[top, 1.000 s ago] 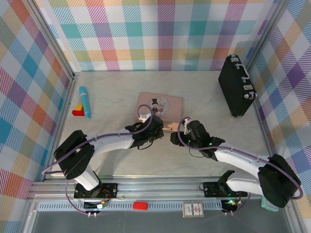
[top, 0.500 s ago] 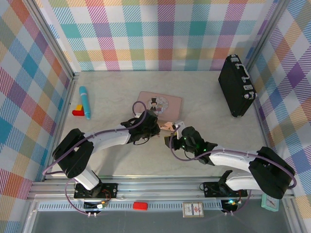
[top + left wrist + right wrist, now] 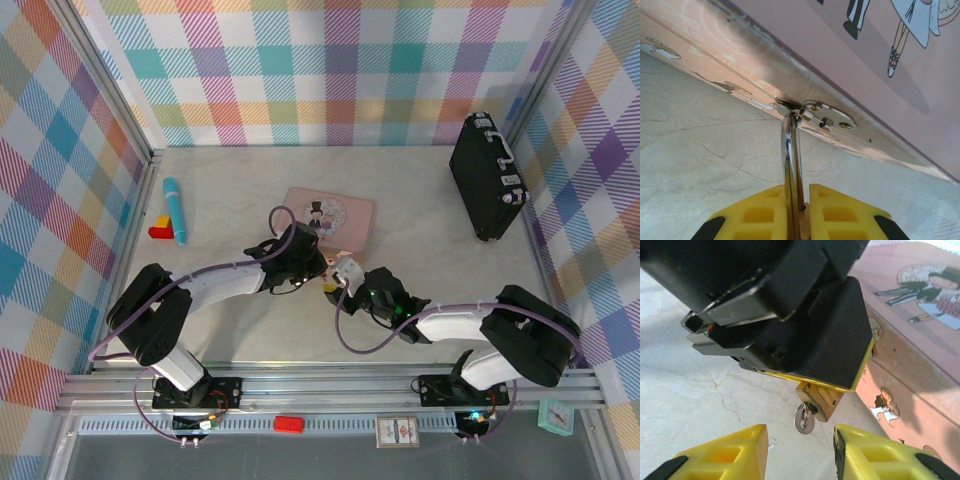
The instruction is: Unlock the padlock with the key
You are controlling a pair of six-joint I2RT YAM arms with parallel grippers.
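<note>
Brass padlock [image 3: 821,397] is held by its shackle [image 3: 791,160] alone, at the tin's [image 3: 920,330] near edge. That is the main hazard.

Risks (judged from this pose):
1. Key [image 3: 804,421] bow is small and thin. If you close R gripper [image 3: 800,440] off-centre, one finger prob. lands first and shoves the key sideways. It could then cock in the keyway or drop out beside the tin.
2. Turning torque may swing the padlock body instead of the cylinder, and the shackle could slip in L gripper [image 3: 799,195].
3. Pulling away from the tin while turning may drag the tin via its clasp [image 3: 822,114].
4. R fingers sit close under L pads, so a high approach risks a clash.

Gripper state:
- L: pads clamped on the shackle, just below the clasp.
- R: fingers apart, one each side of the key bow, nothing gripped.

Appearance:
- Padlock: small brass block; silver shackle runs up to meet the clasp on the tin's near wall.
- Key: seated in the keyway on the face opposite the shackle, round silver bow sticking out. The blade is hidden, so depth can't be confirmed.
</note>
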